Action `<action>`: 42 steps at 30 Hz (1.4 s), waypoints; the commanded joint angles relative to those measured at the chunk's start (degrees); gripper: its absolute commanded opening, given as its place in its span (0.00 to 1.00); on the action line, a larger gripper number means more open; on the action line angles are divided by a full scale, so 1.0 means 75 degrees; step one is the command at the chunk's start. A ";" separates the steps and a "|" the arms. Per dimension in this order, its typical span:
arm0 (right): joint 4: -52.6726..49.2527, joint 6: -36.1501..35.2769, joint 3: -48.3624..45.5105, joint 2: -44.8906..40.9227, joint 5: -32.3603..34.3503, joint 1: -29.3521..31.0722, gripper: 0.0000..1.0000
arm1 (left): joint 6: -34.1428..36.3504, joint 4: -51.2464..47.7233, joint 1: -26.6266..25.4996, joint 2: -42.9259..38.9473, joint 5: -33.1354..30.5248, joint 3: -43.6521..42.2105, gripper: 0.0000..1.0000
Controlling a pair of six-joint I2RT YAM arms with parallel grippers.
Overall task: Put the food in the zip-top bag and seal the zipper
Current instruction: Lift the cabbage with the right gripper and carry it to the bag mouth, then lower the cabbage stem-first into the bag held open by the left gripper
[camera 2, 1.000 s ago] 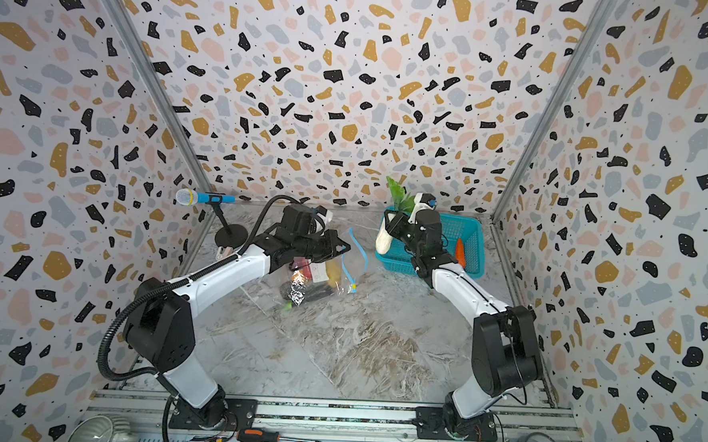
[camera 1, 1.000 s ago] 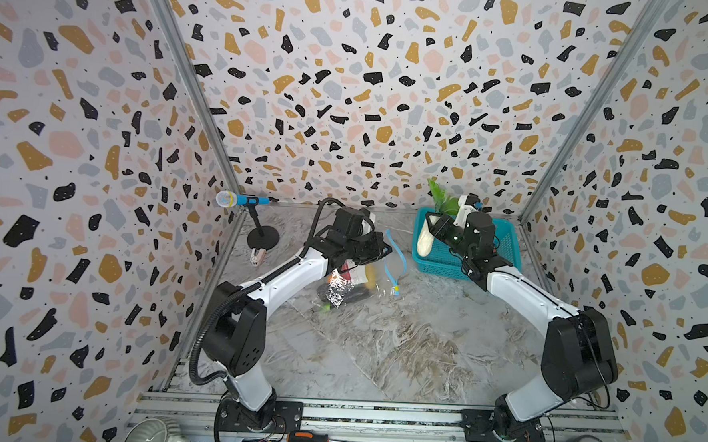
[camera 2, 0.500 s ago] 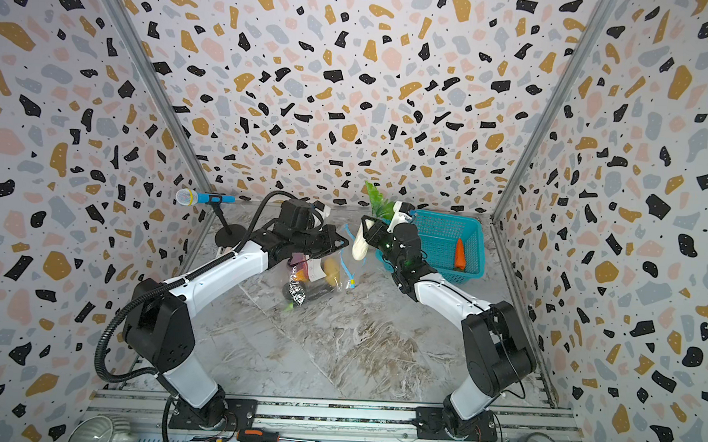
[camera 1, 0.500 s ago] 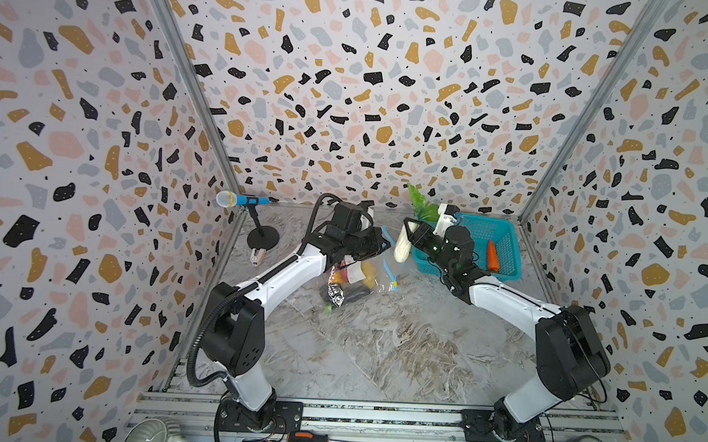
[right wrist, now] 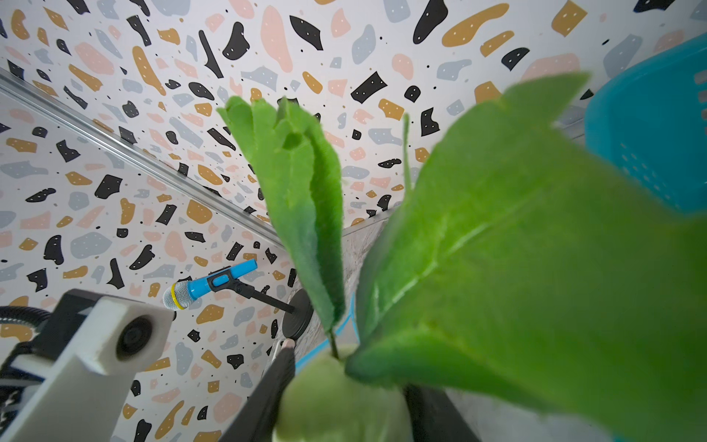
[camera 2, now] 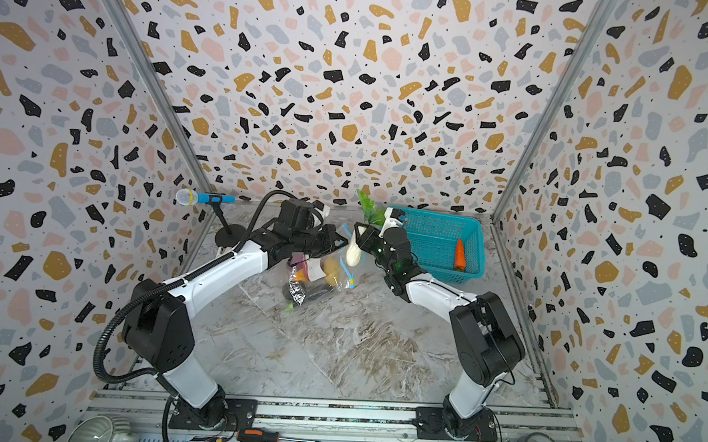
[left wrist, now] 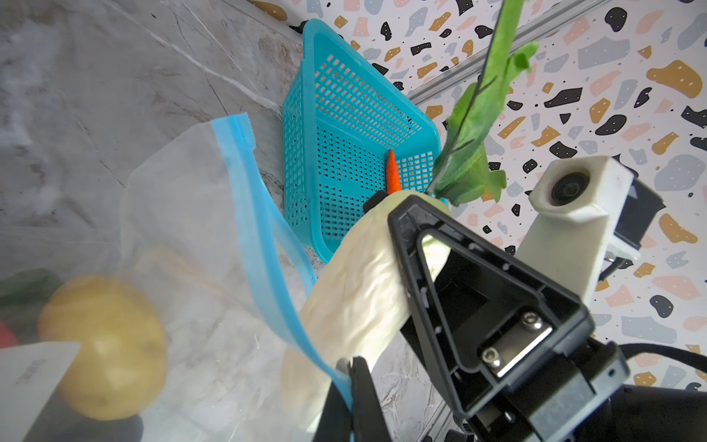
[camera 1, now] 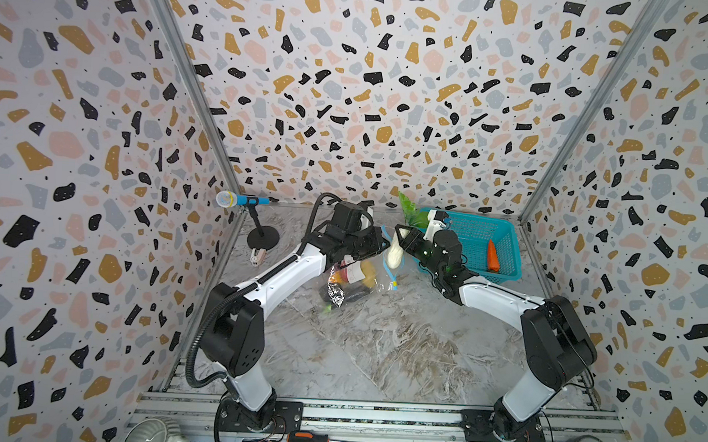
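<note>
The left end effector [left wrist: 350, 386] is clenched on the blue zipper [left wrist: 252, 199] and holds the mouth of the bag [camera 1: 353, 274] raised, while the bag's bottom rests on the tabletop [camera 1: 379, 348]. The right end effector [camera 1: 404, 241] grasps a white vegetable [camera 1: 395, 254] with green leaves [camera 1: 407, 204], its lower end at the bag's mouth. A yellow piece [left wrist: 103, 344] lies inside the bag. A carrot [camera 1: 492, 256] lies in the basket [camera 1: 468, 224] nearby.

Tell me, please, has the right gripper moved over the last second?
Yes. Holding the leafy white radish, the right gripper has moved left in a top view, off the teal basket toward the zip-top bag.
</note>
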 commanded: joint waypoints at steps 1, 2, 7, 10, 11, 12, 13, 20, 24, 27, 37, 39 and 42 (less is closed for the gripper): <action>0.0251 0.0004 -0.0058 -0.0121 0.0108 0.0106 0.46 | 0.0107 0.0119 0.0078 -0.0313 -0.0003 0.0266 0.00; 0.0243 -0.0004 -0.0118 -0.0126 0.0108 0.0125 0.46 | 0.0110 0.0116 0.0083 -0.0334 -0.0006 0.0275 0.00; 0.0172 -0.0019 -0.0362 -0.0217 0.0109 0.0232 0.47 | 0.0131 0.0123 0.0119 -0.0431 -0.0060 0.0214 0.00; 0.0090 -0.0042 -0.0499 -0.0299 0.0074 0.0275 0.48 | 0.0130 0.0145 0.0149 -0.0489 -0.0067 0.0144 0.00; 0.0068 -0.0072 -0.0532 -0.0345 0.0065 0.0291 0.48 | 0.0111 0.0161 0.0150 -0.0509 -0.0072 0.0121 0.00; 0.0028 -0.0093 -0.0565 -0.0372 0.0061 0.0315 0.48 | 0.0109 0.0174 0.0158 -0.0514 -0.0071 0.0109 0.00; -0.0003 -0.0129 -0.0566 -0.0401 0.0050 0.0340 0.49 | 0.0101 0.0183 0.0160 -0.0534 -0.0078 0.0096 0.00; -0.0099 -0.0339 -0.0474 -0.0414 0.0049 0.0510 0.52 | 0.0069 0.0260 0.0164 -0.0548 -0.0034 0.0061 0.00; -0.0064 -0.0378 -0.0337 -0.0320 -0.0009 0.0595 0.53 | 0.0046 0.0280 0.0160 -0.0576 -0.0020 -0.0008 0.00; -0.0073 -0.0427 -0.0291 -0.0302 -0.0099 0.0667 0.52 | 0.0039 0.0302 0.0162 -0.0604 -0.0020 -0.0042 0.00; -0.0523 -0.0901 -0.0270 -0.0441 -0.0845 0.0704 0.43 | 0.0036 0.0321 0.0165 -0.0582 0.0037 0.0018 0.00; -0.0663 -0.1038 -0.0221 -0.0437 -0.1245 0.0641 0.43 | 0.0034 0.0315 0.0165 -0.0613 0.0026 0.0025 0.00; -0.0844 -0.1304 -0.0090 -0.0340 -0.2072 0.0531 0.43 | 0.0035 0.0305 0.0165 -0.0650 0.0008 0.0018 0.00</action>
